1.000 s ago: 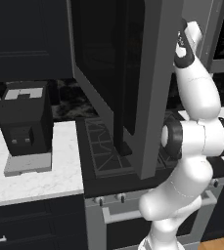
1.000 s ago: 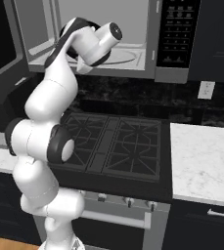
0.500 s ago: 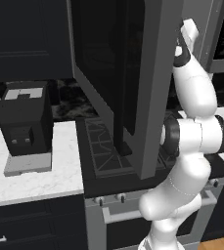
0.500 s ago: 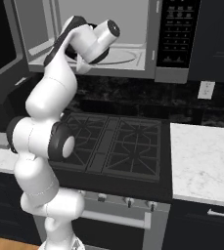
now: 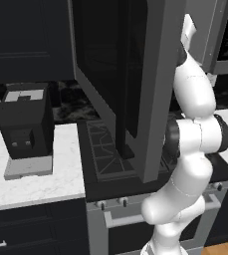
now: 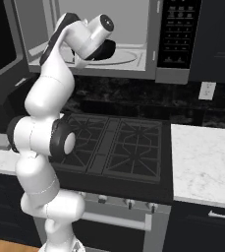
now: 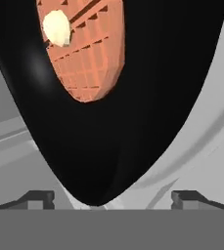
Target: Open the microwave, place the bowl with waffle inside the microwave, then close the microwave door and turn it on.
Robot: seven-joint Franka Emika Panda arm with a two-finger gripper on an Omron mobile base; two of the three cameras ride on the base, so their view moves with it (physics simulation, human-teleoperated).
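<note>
Dark kitchen cabinets, black gas cooktop [image 6: 119, 147] below. Above it, wide grey-framed microwave [image 6: 133, 44] with dark glass door [image 5: 130, 84] swung fully open. Inside, on the grey cavity floor, shallow round black bowl [image 7: 133, 97] holding orange-brown gridded waffle [image 7: 91, 53]. Two-finger gripper [image 7: 112, 197] spread wide, pinching nothing, tips flanking the bowl's near rim. Bowl directly ahead of the gripper; apparently released, so straight retreat outward, then door.

The microwave [image 6: 133, 39] hangs above the stove, its grey cavity exposed and its dark button panel at the right. The door [image 5: 135, 84], dark glass in a grey frame, stands swung wide open to the left. Inside, on the cavity floor, sits the black bowl [image 7: 147, 107], holding the orange-brown gridded waffle [image 7: 91, 53] with a pale dab on top.
</note>
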